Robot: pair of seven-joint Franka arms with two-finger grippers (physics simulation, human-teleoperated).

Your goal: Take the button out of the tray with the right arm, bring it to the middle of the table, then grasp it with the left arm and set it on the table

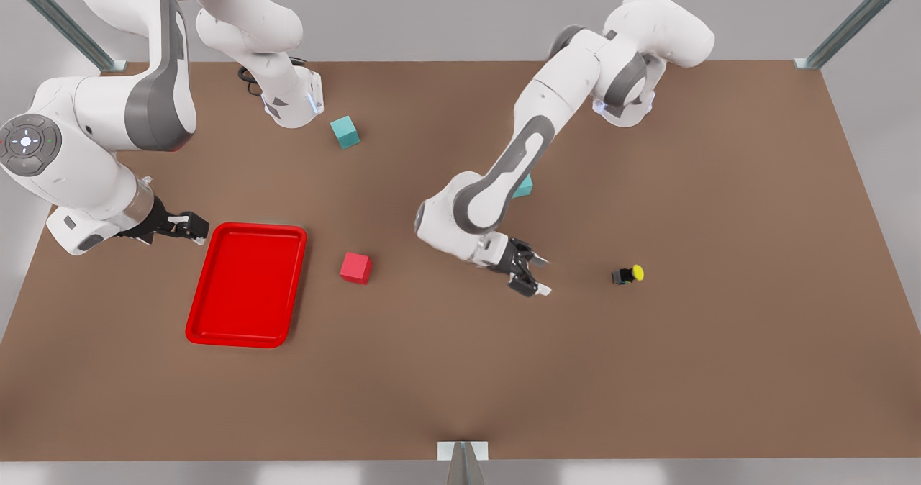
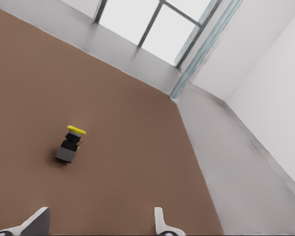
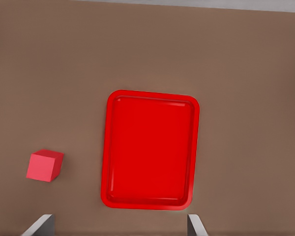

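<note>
Lying on the counter (image 1: pixel 719 370), the button (image 1: pixel 628 275) sits near the open, empty left end effector (image 1: pixel 538 275); right end effector (image 1: pixel 193 227) open, empty beside the tray (image 1: pixel 198 311).

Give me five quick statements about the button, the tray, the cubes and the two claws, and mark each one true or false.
1. The button lies inside the tray. False: it lies on its side on the table, and the tray holds nothing.
2. The left claw is open, with nothing between its fingers. True.
3. The red cube sits on the table between the tray and the left claw. True.
4. The right claw grips the red cube. False: it is open, beside the tray's far corner, apart from the cube.
5. The teal cube near the arm base rests in the tray. False: it sits on the table.
</note>
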